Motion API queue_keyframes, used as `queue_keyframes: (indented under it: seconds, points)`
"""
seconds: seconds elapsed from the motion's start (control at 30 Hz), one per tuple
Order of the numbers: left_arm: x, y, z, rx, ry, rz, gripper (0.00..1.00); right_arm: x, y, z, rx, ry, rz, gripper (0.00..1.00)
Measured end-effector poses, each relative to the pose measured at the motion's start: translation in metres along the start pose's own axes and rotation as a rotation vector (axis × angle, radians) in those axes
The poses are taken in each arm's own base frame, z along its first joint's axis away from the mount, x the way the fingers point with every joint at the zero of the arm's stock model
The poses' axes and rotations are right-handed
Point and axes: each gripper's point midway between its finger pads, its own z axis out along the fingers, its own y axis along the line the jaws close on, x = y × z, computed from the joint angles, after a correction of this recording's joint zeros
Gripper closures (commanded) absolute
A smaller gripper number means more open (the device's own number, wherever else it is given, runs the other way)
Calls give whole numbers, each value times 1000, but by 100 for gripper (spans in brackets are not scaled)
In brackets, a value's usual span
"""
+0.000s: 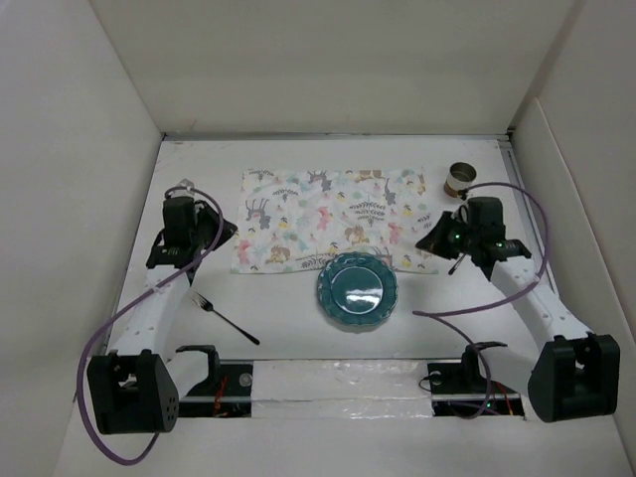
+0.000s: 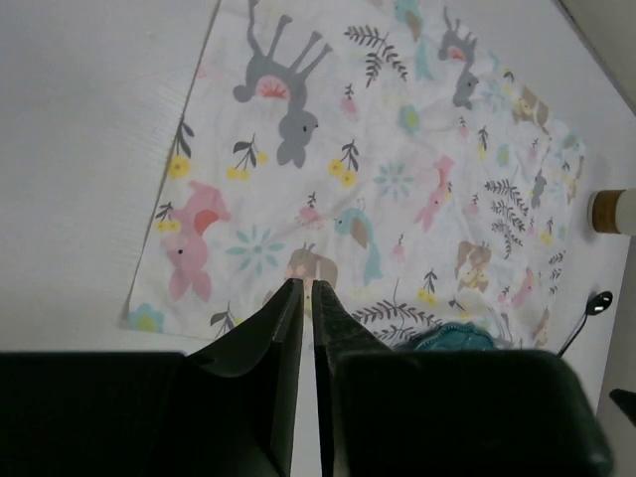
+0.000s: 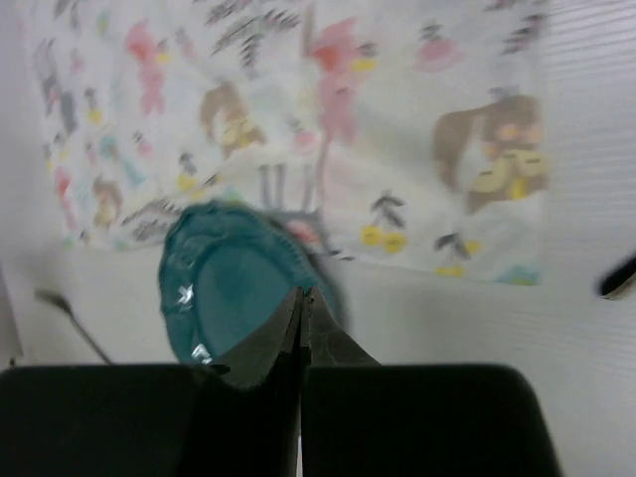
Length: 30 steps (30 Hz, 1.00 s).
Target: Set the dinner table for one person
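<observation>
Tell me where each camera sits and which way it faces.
Top: above and behind the arms, looking down on the table, placemat and plate; both arms show.
Left wrist: on the left arm, looking across the placemat toward the cup; the left claw shows, jaws a crack apart.
Right wrist: on the right arm, looking down at the plate and the placemat's near edge; the right claw shows, shut.
Shared: both wrist views show placemat and plate.

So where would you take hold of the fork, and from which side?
Mid-handle, from straight above. The fork lies flat on the dinner table, apart from the plate, its thin dark handle running diagonally, so I'd close the jaws across it.
</observation>
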Motion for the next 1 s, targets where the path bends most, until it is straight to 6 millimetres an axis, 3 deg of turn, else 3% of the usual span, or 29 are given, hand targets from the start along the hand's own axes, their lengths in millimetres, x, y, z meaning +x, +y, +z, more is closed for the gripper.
queue_keyframes:
  seconds: [0.03,0.13,0.27,0.3,0.43,0.7,0.8,0.83,0.93,1.0]
  points:
    - [-4,-6,-2,20,-8,5,96,10,13,2,-45,24,-30,75]
    - [-12,-18,-5,61,-11,27,97,52,32,10,-134,127,-73,34]
    - [-15,-27,-2,94,9,63,91,110,17,18,-138,272,-41,28]
    - [-15,-29,-1,102,17,70,83,115,15,20,-141,286,-25,28]
    - [-14,-39,8,122,41,117,75,142,-1,30,-111,368,14,32]
    - [19,-89,25,221,132,233,71,151,11,51,-202,402,68,50]
    - [31,-97,33,219,163,261,71,154,12,57,-220,414,89,69]
    - [33,-99,36,216,169,269,71,156,11,59,-217,420,95,83]
    - [37,-104,45,211,178,287,71,161,9,60,-218,439,114,97]
    - [40,-105,50,206,181,291,71,160,14,55,-238,445,116,100]
